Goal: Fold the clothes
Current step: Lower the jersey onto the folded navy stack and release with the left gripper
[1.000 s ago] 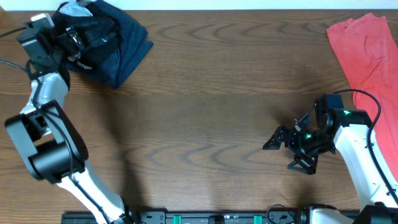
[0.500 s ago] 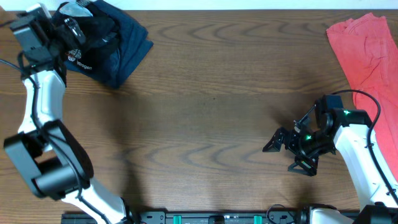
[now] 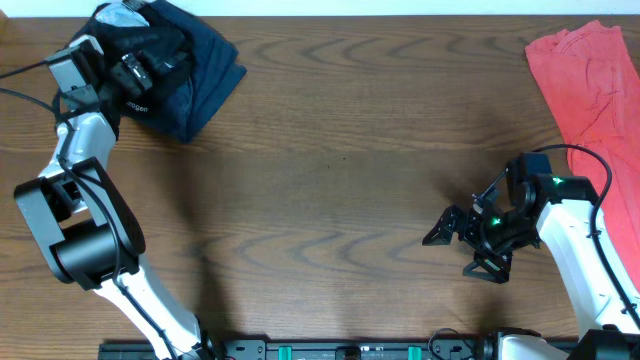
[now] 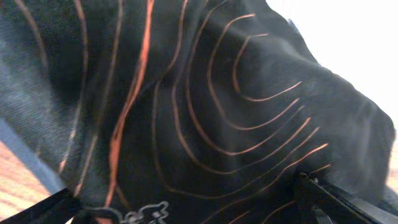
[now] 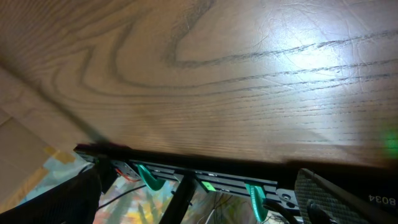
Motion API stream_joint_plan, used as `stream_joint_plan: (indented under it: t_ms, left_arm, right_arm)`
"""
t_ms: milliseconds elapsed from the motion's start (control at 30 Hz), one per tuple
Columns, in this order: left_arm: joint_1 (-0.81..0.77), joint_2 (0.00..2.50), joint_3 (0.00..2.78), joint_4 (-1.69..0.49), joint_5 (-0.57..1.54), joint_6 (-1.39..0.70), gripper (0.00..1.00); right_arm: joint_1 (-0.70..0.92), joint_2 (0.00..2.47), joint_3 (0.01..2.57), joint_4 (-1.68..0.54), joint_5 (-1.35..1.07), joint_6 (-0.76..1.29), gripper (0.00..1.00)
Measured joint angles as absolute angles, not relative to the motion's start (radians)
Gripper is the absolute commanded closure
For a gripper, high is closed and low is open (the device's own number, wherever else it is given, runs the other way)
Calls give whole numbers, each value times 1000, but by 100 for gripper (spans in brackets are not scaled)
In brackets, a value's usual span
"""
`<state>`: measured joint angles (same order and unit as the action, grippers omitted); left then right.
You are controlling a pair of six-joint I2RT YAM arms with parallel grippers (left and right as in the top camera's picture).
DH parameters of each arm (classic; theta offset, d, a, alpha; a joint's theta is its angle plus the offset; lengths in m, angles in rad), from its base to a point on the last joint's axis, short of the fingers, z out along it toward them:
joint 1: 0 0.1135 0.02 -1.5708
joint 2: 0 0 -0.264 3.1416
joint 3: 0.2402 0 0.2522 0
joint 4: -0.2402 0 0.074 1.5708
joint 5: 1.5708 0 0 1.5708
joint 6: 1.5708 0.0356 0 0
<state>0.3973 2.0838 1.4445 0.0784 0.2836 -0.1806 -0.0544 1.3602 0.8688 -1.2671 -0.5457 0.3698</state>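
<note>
The black jersey (image 4: 236, 118) with fine orange contour lines fills the left wrist view, bunched up, with a small white logo at the bottom edge. In the overhead view it lies in a dark crumpled pile (image 3: 165, 45) at the table's far left corner. My left gripper (image 3: 138, 68) (image 4: 183, 194) is open, its fingers spread wide and pressed against the jersey fabric. My right gripper (image 3: 462, 247) (image 5: 199, 186) is open and empty, low over the bare wood at the near right.
A dark navy garment with a white logo (image 3: 190, 90) lies in the same pile. A coral-red garment (image 3: 590, 75) lies at the far right corner. The wooden table (image 3: 330, 170) spans the view; its front edge and rail (image 5: 205, 177) show in the right wrist view.
My left wrist swung toward the far left corner, then came back right and down onto the dark pile. The right arm has not moved.
</note>
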Motion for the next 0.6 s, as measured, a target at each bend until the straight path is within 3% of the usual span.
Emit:
stream_joint_plan:
  t_ms: [67,100,367,433,600]
  left_arm:
    - [396,2084,1444,80,291,-184,1]
    - [396,2084,1444,79,296,-184,5]
    - [396,2084,1444,78,373,-236,70]
    - [396,2084,1444,78,391,-249,75]
    - [396,2084,1444,66,447,-267,76]
  right_arm:
    - [-54,1360,869,-1267,-546,370,3]
    - [-54,1360,869,-1267,-546,370,3]
    - [-54,1360,869,-1267,-546,370,3]
    - [-54,1360,869,-1267,-546,370,3]
    - [-54,1360,869,-1267,-546,370,3]
